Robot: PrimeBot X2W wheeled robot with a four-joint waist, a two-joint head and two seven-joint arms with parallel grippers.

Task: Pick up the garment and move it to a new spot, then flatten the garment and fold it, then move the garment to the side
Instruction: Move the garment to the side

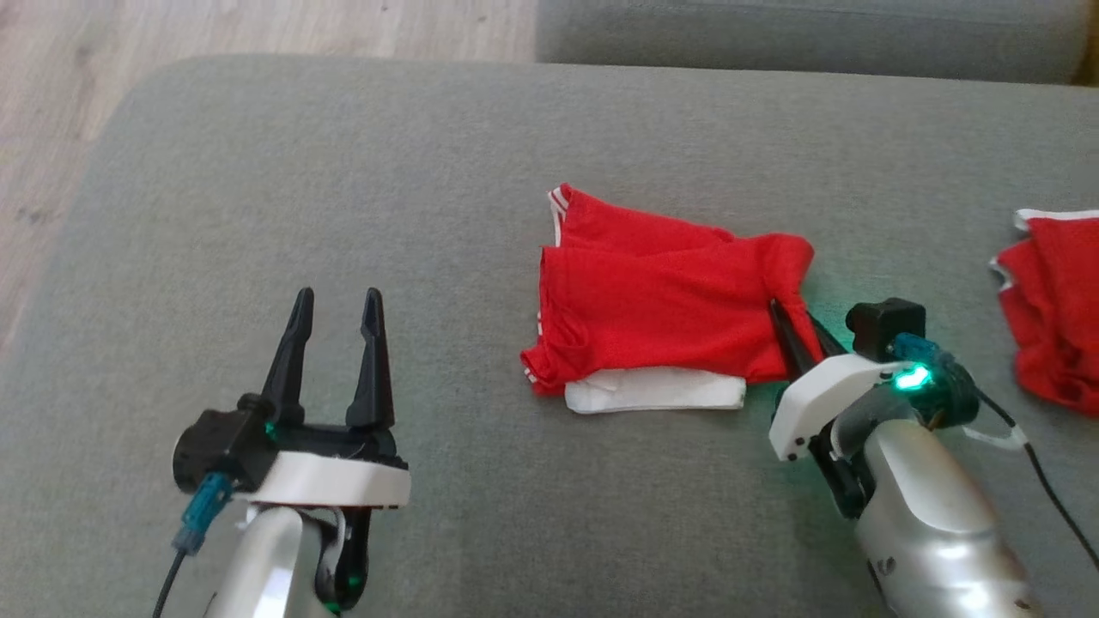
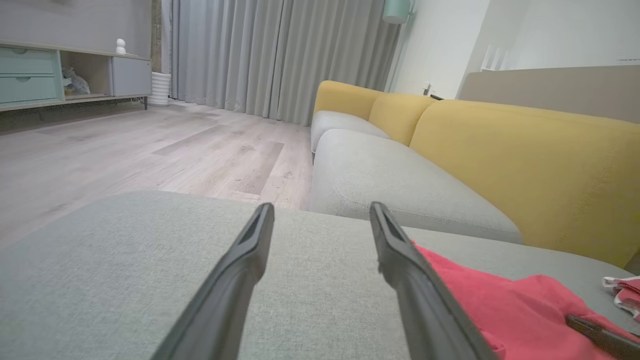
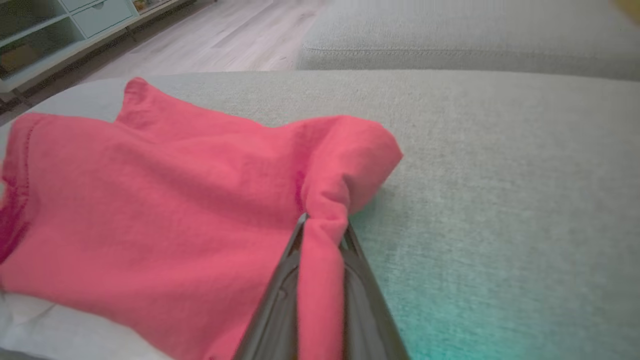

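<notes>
With right gripper (image 1: 794,311), clamps a bunched fold at the right edge of the red garment (image 1: 661,292), lying folded on the cushion (image 1: 343,172) over white cloth (image 1: 652,390). Holds left gripper (image 1: 337,296) splayed, empty, well left of it

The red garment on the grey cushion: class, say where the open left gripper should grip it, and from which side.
Grip the garment at its left edge, coming low from the left. The folded layers end there in a stacked rim facing the left gripper across bare cushion. The right gripper is shut on a bunched fold at the opposite edge, so this probably balances it.
</notes>
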